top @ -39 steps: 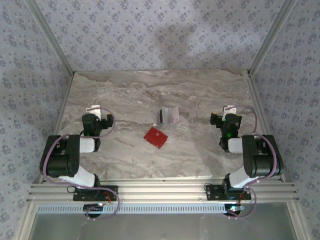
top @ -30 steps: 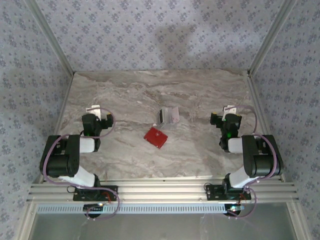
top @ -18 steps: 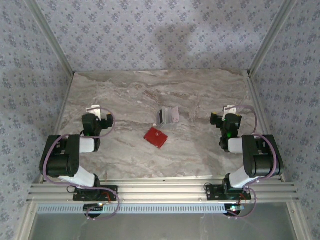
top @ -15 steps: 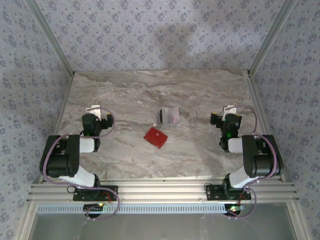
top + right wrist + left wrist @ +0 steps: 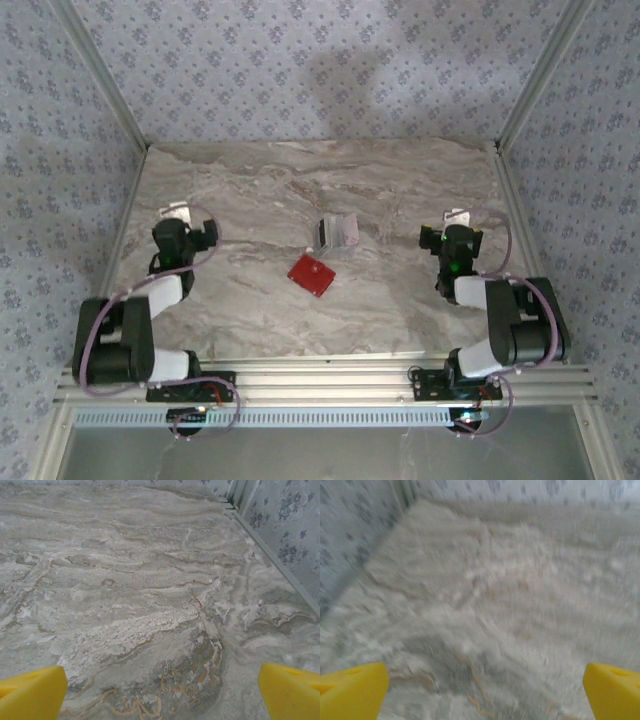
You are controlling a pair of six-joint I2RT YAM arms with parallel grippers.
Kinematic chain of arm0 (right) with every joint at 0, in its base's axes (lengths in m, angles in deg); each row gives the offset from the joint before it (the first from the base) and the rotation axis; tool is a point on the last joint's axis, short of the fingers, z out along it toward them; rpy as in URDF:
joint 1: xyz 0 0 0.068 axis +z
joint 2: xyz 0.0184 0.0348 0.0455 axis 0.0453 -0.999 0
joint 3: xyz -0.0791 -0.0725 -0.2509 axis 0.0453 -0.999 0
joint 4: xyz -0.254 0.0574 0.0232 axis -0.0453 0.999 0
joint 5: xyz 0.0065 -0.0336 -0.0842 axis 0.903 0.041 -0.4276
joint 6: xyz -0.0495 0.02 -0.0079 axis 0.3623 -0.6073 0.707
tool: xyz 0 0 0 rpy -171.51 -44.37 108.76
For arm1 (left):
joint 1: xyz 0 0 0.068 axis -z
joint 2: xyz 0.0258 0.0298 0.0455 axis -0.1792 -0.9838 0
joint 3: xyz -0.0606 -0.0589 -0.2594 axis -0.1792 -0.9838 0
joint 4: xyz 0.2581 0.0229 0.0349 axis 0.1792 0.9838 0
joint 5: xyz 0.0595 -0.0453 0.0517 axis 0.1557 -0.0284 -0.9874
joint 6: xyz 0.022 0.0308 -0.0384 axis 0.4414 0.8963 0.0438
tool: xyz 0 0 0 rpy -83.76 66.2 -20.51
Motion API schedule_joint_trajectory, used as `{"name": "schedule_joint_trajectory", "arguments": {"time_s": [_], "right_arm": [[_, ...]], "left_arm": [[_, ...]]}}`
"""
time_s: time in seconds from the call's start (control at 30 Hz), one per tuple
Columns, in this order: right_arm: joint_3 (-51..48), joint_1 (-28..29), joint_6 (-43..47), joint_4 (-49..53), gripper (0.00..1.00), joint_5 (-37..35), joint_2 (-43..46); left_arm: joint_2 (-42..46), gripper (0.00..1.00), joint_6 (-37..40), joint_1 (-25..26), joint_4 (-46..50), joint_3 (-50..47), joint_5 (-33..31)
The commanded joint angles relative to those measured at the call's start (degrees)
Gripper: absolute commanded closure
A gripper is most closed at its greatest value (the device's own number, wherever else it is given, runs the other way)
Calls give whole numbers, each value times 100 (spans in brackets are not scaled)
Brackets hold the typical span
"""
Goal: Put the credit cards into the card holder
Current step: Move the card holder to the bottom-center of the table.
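The red card holder point(image 5: 312, 274) lies shut and flat near the middle of the marble table. Just behind it sits a small overlapping pile of credit cards point(image 5: 338, 232), pale ones with a dark one at the left. My left gripper point(image 5: 176, 215) is at the left, well away from both, open, with its yellow fingertips point(image 5: 351, 690) wide apart over bare marble. My right gripper point(image 5: 454, 220) is at the right, also open and empty, its yellow fingertips point(image 5: 290, 692) spread over bare marble.
The marble table point(image 5: 250, 190) is walled by patterned panels with metal posts at left point(image 5: 100, 80) and right point(image 5: 545, 75). A metal rail point(image 5: 320, 380) runs along the near edge. The right wall's base point(image 5: 270, 555) runs close beside the right gripper.
The left arm has stretched forward and to the left, carrying its gripper farther back; its wrist view is blurred. The right gripper has barely moved. Cards and holder have not moved.
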Motion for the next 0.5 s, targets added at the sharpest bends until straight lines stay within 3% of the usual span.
{"name": "schedule_joint_trajectory", "arguments": {"time_s": [0.0,0.07,0.13,0.23,0.33,0.4,0.47], "right_arm": [[1004,247,-224,1923,0,-824,894],[1384,321,-801,2810,0,-781,1371],[1639,288,-1793,3520,0,-488,1791],[1855,16,-3641,4755,0,-160,2098],[1783,-204,-3639,4622,0,825,2225],[1790,-110,-3651,4836,0,1013,2286],[1749,68,-3757,5020,12,1217,2333]], "left_arm": [[929,0,-863,300,1758,776,-944],[1169,0,-1928,375,3202,1392,-1276],[1264,0,-2454,318,3920,1802,-697],[1479,0,-3111,220,4012,1693,238],[1718,0,-3308,206,3366,1173,1318],[1745,0,-3402,388,3405,1063,1672],[1750,1,-3357,729,3448,967,1952]]}}
